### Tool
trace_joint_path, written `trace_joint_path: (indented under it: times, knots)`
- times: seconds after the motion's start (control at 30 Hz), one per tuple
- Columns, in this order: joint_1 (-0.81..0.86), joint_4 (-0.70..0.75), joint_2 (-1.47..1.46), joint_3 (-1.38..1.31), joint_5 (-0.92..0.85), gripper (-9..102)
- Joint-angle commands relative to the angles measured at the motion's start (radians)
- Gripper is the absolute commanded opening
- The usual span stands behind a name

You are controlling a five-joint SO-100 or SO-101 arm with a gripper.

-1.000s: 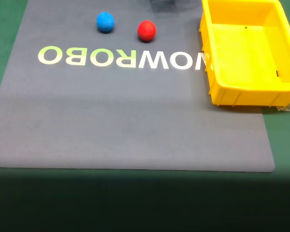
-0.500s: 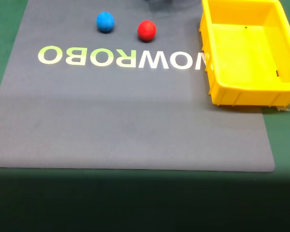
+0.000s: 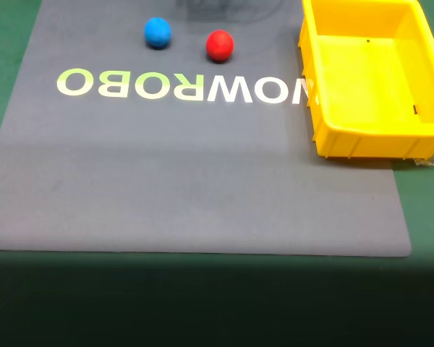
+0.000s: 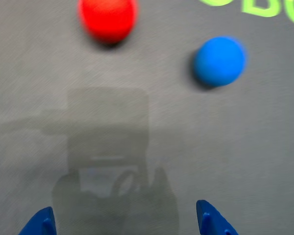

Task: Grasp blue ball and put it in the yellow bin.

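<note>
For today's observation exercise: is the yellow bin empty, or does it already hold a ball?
Empty. The fixed view shows the yellow bin's bare floor, while the blue ball and red ball both lie outside on the grey mat.

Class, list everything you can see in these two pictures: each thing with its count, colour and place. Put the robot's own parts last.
blue ball: one, blue, on the mat near its far edge in the fixed view, left of the red ball
red ball: one, red, on the mat, apart from the blue ball, between it and the bin in the fixed view
bin: one, yellow, at the mat's right side in the fixed view, nothing in it
mat: one, grey, with pale upside-down lettering, under the balls and bin
table: one, green, around the mat
tool: one, two blue fingertips at the bottom edge of the wrist view, wide apart, above bare mat, short of both balls
</note>
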Motion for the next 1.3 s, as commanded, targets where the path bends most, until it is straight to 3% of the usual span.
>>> trace_joint_path:
  times: [0.0,0.47,0.8,1.27]
  knots:
    - [0.061,-0.072,-0.198,-0.172,-0.008,32]
    - [0.115,-0.241,-0.689,-0.468,0.046,32]
    - [0.092,-0.362,-0.87,-0.508,0.06,32]
    - [0.055,-0.425,-1.06,-0.581,0.072,31]
